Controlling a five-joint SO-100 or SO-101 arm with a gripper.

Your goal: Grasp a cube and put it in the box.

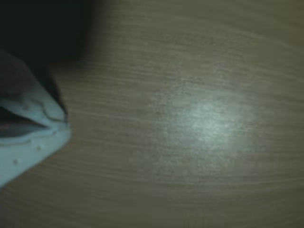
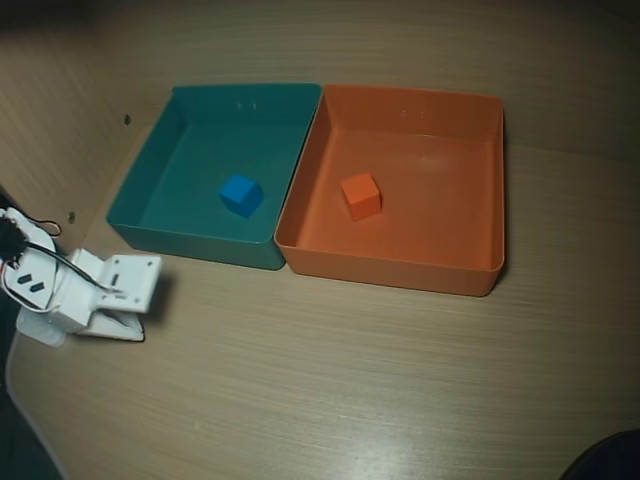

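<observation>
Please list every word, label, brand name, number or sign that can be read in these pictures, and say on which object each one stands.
There is no readable text in either view.
The orange box, the teal tray, the orange cube and the blue cube are plain.
The white gripper shows only dark slots, not letters.
The wrist view is blurred and shows only wood grain on the table.

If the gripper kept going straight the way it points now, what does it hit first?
Most likely the bare table: the wrist view shows only wood ahead of the gripper. Overhead, both trays sit off to the side. Depth is unclear.
</observation>
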